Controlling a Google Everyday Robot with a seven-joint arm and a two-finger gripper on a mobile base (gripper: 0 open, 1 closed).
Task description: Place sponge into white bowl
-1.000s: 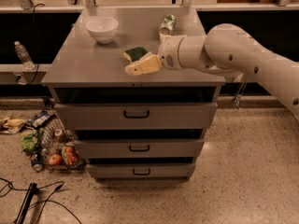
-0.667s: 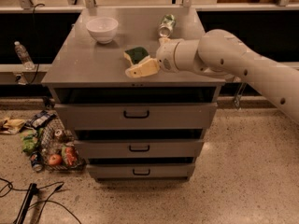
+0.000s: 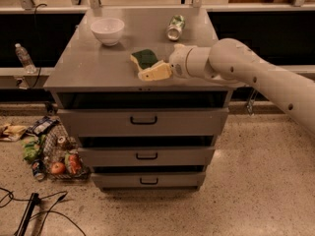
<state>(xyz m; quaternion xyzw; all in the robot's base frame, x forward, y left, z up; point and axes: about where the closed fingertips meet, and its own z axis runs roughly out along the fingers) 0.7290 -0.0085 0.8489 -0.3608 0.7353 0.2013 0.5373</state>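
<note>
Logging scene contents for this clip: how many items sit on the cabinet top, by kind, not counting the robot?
Bowls: 1, the white bowl, back left
Sponges: 1, the sponge, near the front edge, with the gripper close at its front right
Cans: 1, the drink can, back right
Total: 3

1. the arm reaches in from the right, sloping up the picture toward the left.
2. its wrist lies almost level, pointing left.
3. the gripper sits low over the table, near the middle of its front edge.
</note>
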